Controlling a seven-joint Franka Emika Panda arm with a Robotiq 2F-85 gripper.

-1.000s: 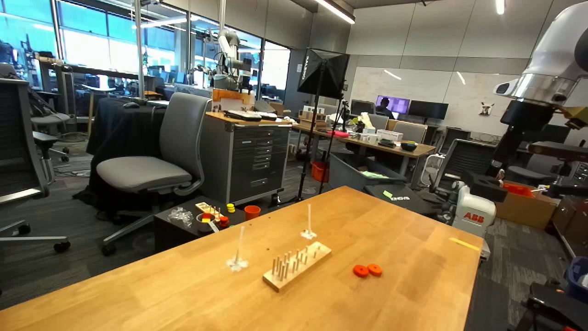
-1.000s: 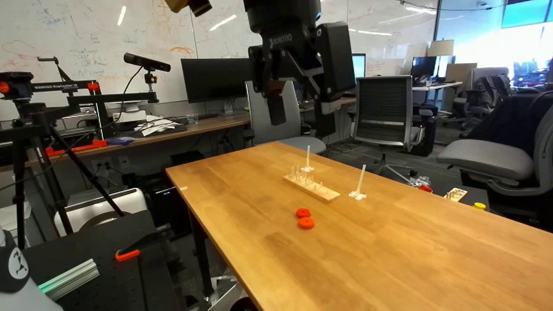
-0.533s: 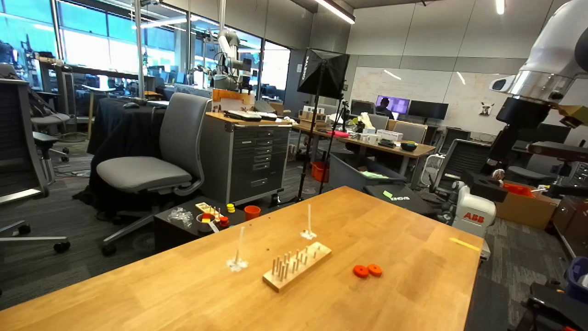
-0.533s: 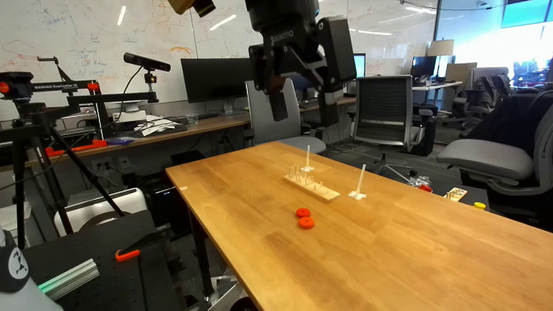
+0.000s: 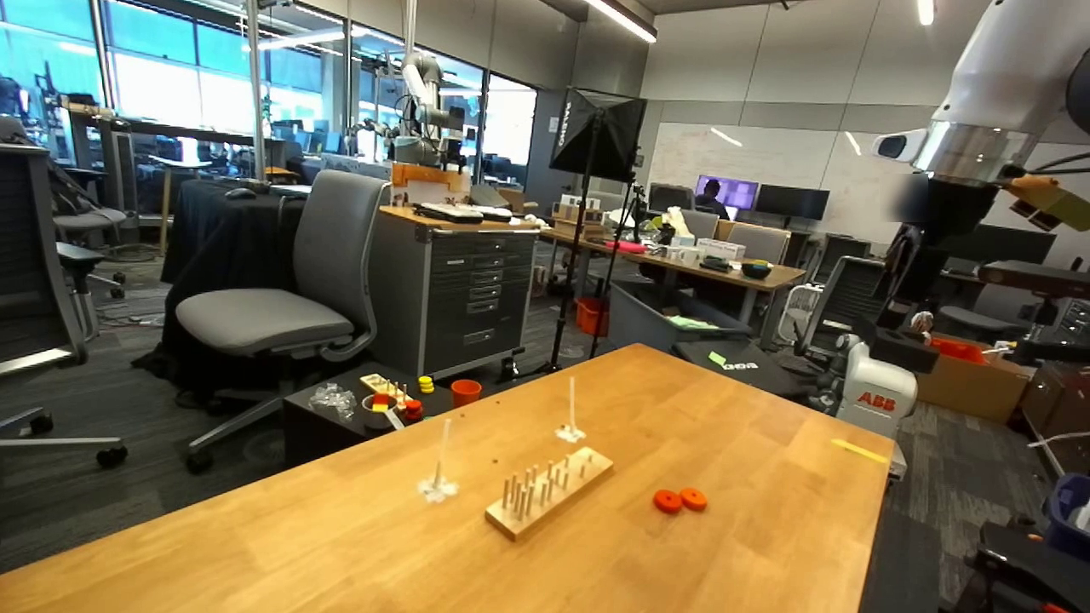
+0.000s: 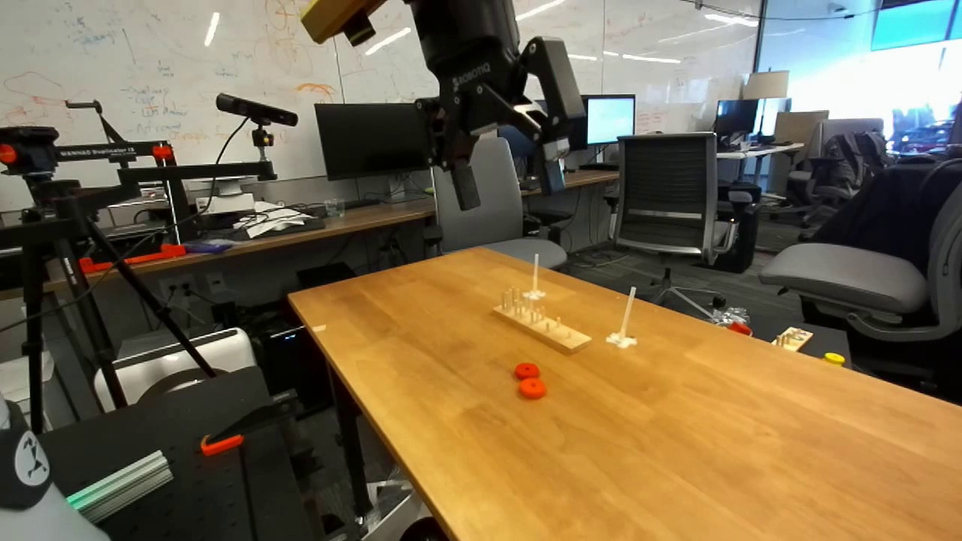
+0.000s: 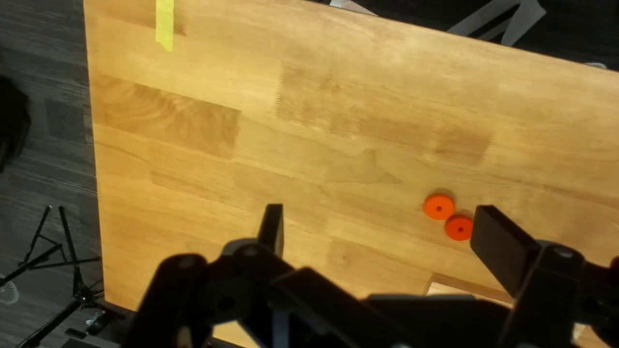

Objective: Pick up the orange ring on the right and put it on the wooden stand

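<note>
Wooden table [image 6: 639, 398]: orange ring [image 5: 694, 501] well below end effector [image 6: 511, 185] (jaws wide apart, empty).

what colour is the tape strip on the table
The tape strip is yellow, clearest in the wrist view.

Wrist vw: stand [image 7: 446, 289] ptly hidden, tool [image 7: 379, 226] cropped

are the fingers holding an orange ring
No, in the wrist view the fingers stand wide apart, and the lighter orange ring and the redder one lie on the table.
</note>
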